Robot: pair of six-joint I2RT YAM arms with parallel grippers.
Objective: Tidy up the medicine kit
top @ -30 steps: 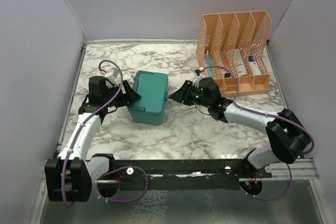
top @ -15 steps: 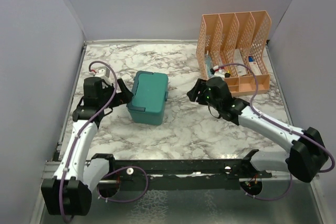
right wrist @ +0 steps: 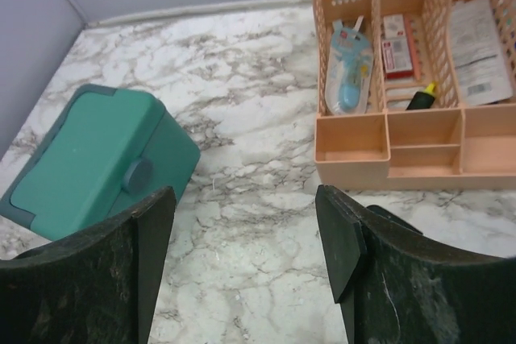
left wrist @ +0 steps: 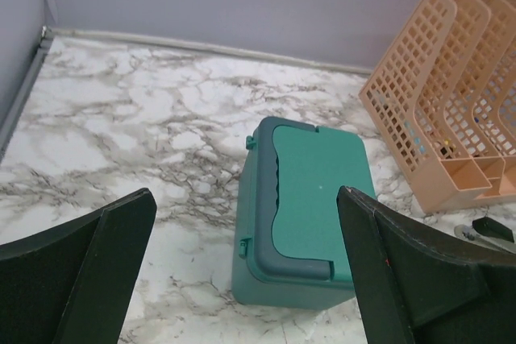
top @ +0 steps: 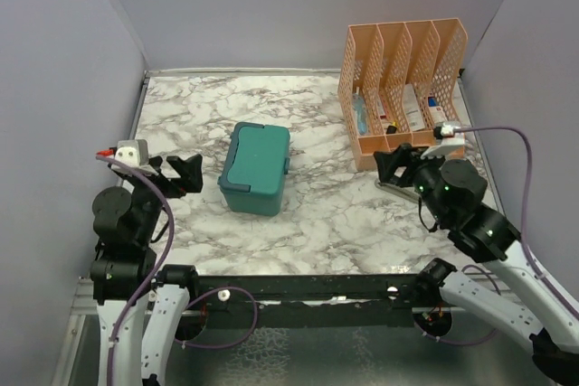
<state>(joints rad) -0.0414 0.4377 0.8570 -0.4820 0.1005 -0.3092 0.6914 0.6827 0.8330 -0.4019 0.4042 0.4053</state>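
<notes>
The teal medicine kit (top: 256,167) is sitting closed on the marble counter (top: 317,214), left of the peach organizer (top: 362,61) and apart from it. The left fingers (left wrist: 81,279) and right fingers (right wrist: 89,279) are both hanging wide open, gripping nothing

Kit (top: 256,167) insides hidden; organizer (top: 403,51) pkt labels (right wrist: 481,38) illegible

Overhead view of a white marble-patterned table (top: 317,223) enclosed by pale grey walls (top: 271,6). A small teal medicine kit (top: 256,167) sits near the middle, lid shut. 2 robot grippers hang above the table. The left gripper (top: 184,173) is just left of the kit, apart from it, jaws seemingly parted. The right gripper (top: 394,165) hovers at the front of a peach lattice file rack (top: 403,79) holding packets (top: 414,108).
</notes>
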